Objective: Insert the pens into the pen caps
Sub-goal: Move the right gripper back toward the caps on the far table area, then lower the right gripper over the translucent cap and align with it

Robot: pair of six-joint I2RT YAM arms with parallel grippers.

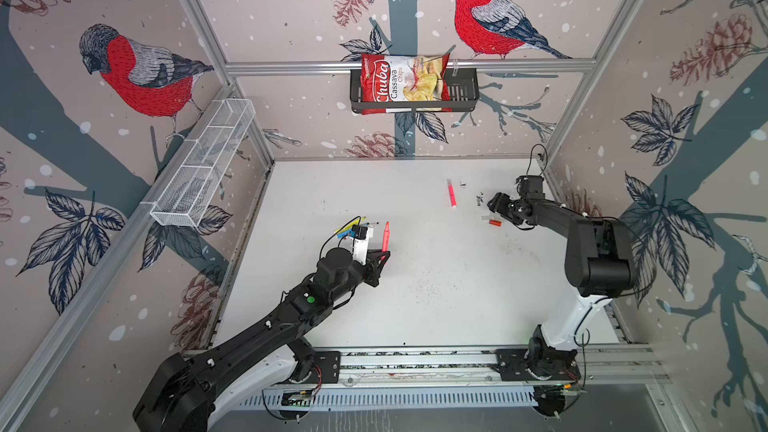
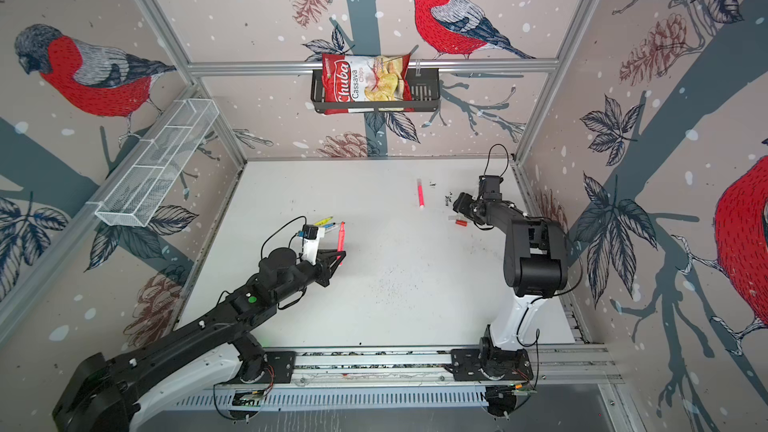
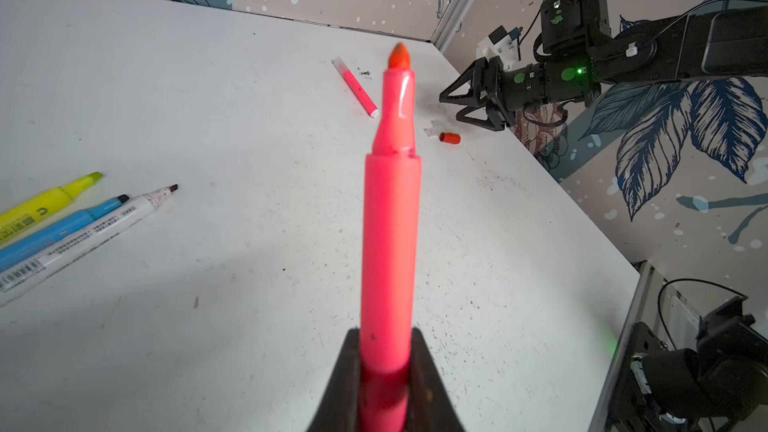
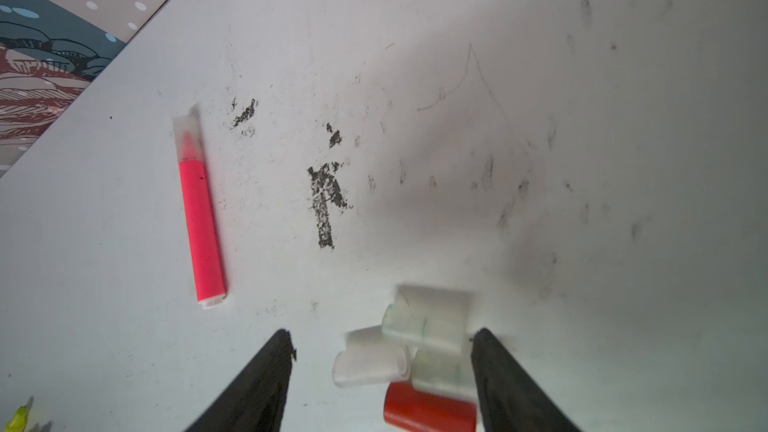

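Left tool clamped on one uncapped pink pen, left of centre in both top views, with yellow pen, blue pen and white pen loose on the bench beside it; right tool, right of centre, stood wide over one red cap and three whitish caps; one capped pen lay upper left of those.

Five pens, four loose caps (one red), one chip bag

"Chuba Cassava Chips" is printed on the snack bag held in the black wall basket. A barcode and small unreadable print are carried by the white pen.
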